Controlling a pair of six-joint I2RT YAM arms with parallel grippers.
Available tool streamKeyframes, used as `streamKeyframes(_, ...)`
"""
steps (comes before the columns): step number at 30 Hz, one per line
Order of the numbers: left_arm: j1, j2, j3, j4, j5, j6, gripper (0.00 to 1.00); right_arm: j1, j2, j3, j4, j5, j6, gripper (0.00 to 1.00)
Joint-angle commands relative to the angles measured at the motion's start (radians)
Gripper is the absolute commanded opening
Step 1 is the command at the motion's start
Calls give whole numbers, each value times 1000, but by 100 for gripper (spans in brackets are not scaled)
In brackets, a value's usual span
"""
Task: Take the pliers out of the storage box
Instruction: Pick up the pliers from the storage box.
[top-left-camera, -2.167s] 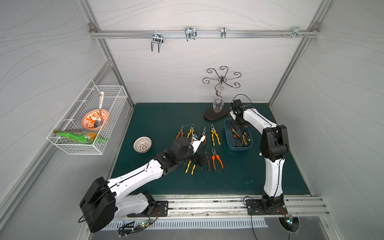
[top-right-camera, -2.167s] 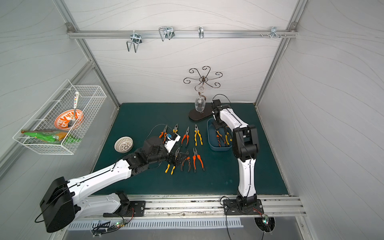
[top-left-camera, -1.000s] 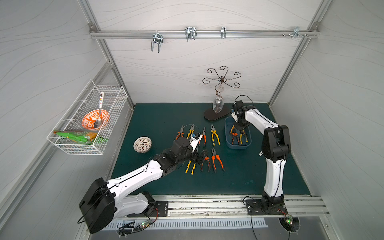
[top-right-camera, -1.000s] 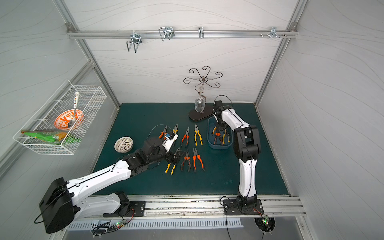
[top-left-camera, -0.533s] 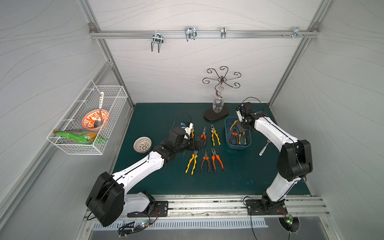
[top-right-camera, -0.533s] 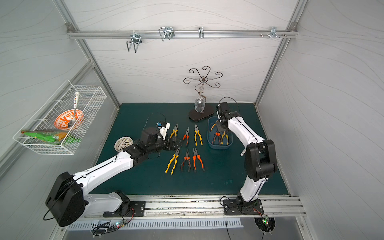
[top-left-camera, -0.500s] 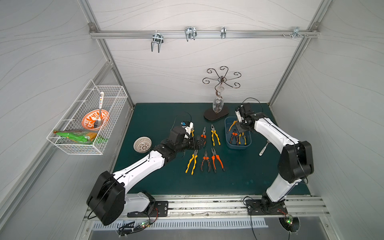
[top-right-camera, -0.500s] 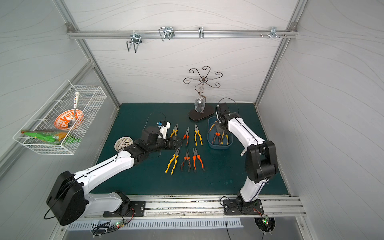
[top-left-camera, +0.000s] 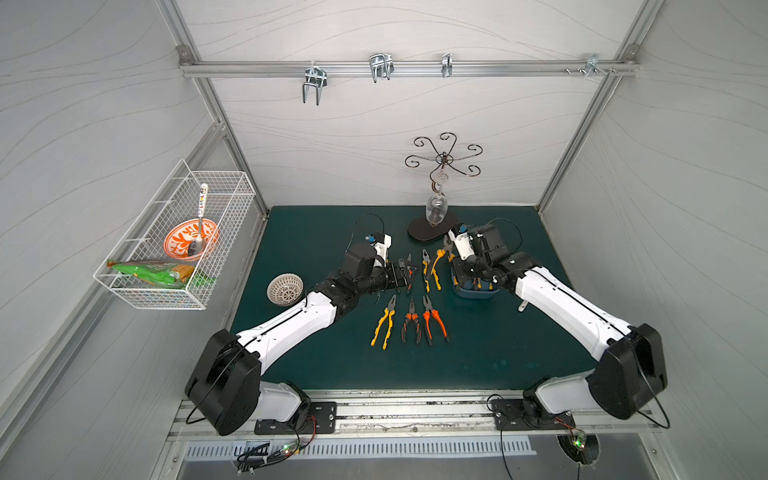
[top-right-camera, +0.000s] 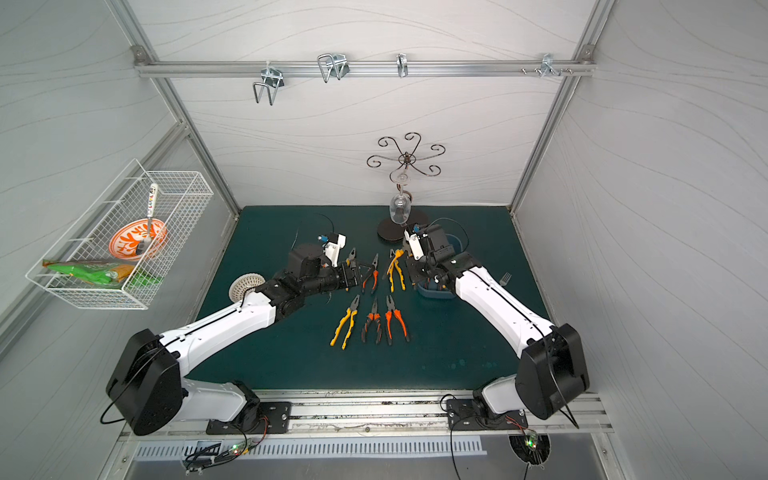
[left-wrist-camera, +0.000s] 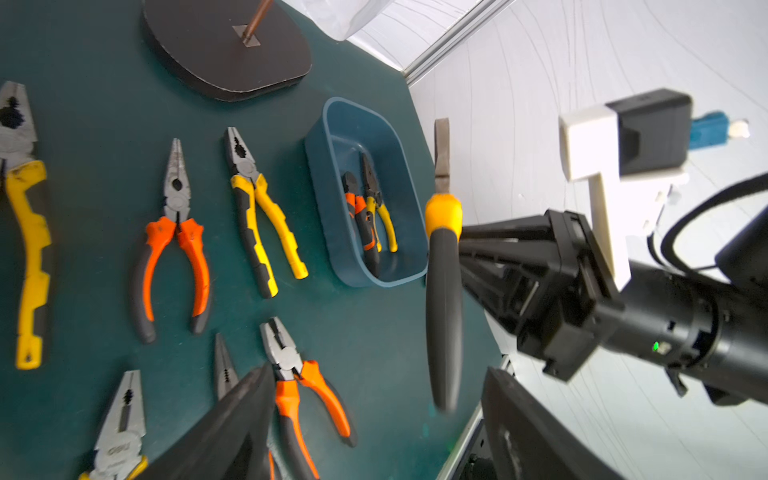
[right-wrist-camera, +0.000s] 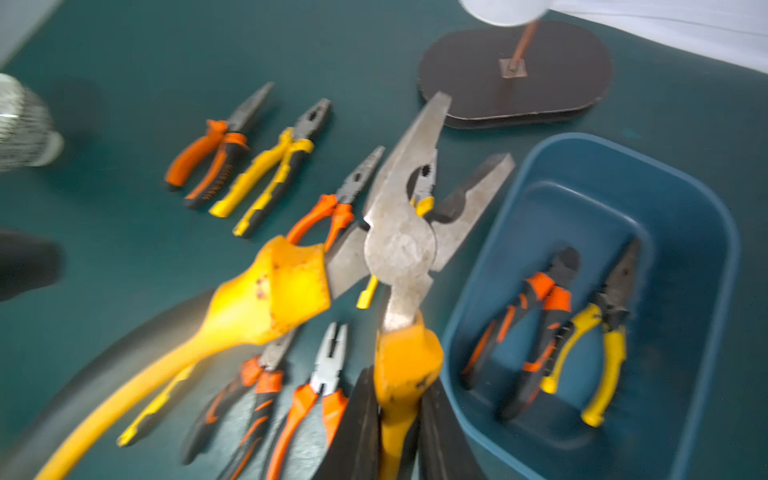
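The blue storage box (top-left-camera: 473, 293) (right-wrist-camera: 623, 145) stands right of centre on the green mat, with two pliers (right-wrist-camera: 536, 328) (left-wrist-camera: 365, 224) lying in it. My right gripper (right-wrist-camera: 399, 374) (top-left-camera: 454, 266) is shut on one handle of large yellow-black pliers (right-wrist-camera: 399, 232) (left-wrist-camera: 444, 291), held in the air just left of the box with their jaws spread. My left gripper (left-wrist-camera: 374, 415) (top-left-camera: 405, 274) is open and faces them. Their free handle hangs in front of the gap between its fingers, and no contact shows. Several more pliers (top-left-camera: 411, 324) (top-right-camera: 374, 320) lie in rows on the mat.
A wine-glass stand (top-left-camera: 430, 232) with a hanging glass stands behind the box. A small white ribbed bowl (top-left-camera: 285, 289) sits at the mat's left. A fork (top-right-camera: 505, 277) lies right of the box. A white wire basket (top-left-camera: 174, 245) hangs on the left wall.
The right gripper has carried the yellow-black pliers up and leftward off the box. The left gripper has swung from the front row toward them, and its fingers have narrowed a little.
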Motion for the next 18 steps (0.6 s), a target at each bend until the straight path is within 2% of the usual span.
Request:
streamKeyframes(1, 2, 32, 61, 55, 56, -40, 82, 33, -40, -6, 89, -67, 40, 0)
streamKeyframes(8, 2, 74, 104, 60, 75, -66, 75, 84, -62, -28, 105, -61, 37, 0)
streamKeyframes(11, 2, 97, 119, 66, 99, -73, 60, 95, -64, -29, 104, -74, 24, 0)
streamKeyframes(18, 0, 146, 141, 78, 130, -111, 44, 120, -72, -26, 102, -95, -18, 0)
